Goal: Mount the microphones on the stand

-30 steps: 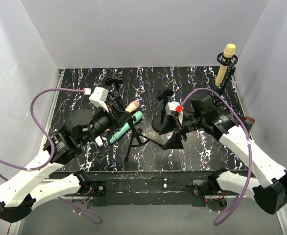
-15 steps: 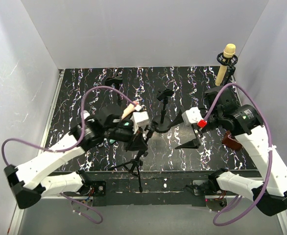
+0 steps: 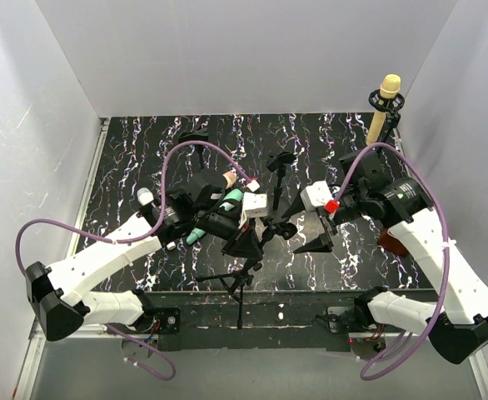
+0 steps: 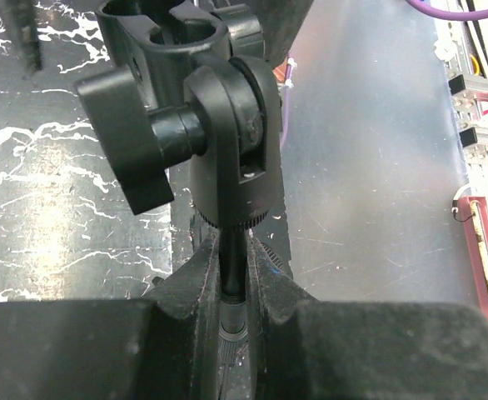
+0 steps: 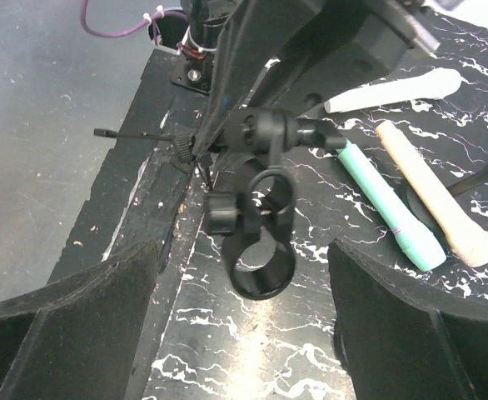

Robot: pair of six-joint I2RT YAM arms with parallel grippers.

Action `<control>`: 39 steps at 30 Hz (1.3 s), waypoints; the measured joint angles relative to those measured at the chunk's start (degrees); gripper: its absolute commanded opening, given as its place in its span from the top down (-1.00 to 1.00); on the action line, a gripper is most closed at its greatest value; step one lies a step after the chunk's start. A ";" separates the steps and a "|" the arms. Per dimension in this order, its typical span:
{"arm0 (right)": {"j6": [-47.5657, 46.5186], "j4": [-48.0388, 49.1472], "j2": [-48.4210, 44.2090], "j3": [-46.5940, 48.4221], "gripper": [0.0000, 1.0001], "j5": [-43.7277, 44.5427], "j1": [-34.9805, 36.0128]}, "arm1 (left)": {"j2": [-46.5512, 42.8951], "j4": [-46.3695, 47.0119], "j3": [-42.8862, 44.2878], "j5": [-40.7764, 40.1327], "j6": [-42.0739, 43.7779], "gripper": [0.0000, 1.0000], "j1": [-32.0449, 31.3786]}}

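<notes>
Black marbled table [image 3: 144, 150], white walls. One of four done: yellow microphone [image 3: 385, 104] clipped upright, 1 o'clock. Pink microphone [image 5: 431, 196], teal microphone [image 5: 390, 212], white microphone [image 5: 394, 92] loose, 9 o'clock of centre. At 6 o'clock left gripper [image 4: 234, 283] clamped on tripod stand [image 4: 234, 250] stem; right gripper [image 5: 244, 325] fingers wide apart, facing clip [image 5: 261, 250].

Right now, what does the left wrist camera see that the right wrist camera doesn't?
Only the left wrist view shows the metal rails and red things off past the table. Only the right wrist view shows three microphones lying down: the white microphone, teal microphone and peach-pink microphone. Both show the black microphone clip and the marbled table.
</notes>
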 measured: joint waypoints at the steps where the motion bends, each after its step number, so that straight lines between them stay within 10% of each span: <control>1: 1.01 0.90 0.15 -0.20 -0.79 0.15 0.00 | 0.13 0.31 0.00 0.42 0.00 1.00 0.00; 16: 5.81 4.72 3.80 -0.07 -0.82 3.19 2.86 | -1.86 4.85 -4.83 -6.86 5.42 1.00 0.00; 29: 15.10 5.03 3.45 7.37 -0.84 8.52 -7.19 | -4.17 28.98 -19.21 -14.99 9.97 1.00 0.09; 39: 19.67 6.19 -3.21 0.22 -0.84 6.16 -13.35 | 5.77 49.51 -22.01 -6.80 3.45 1.00 8.55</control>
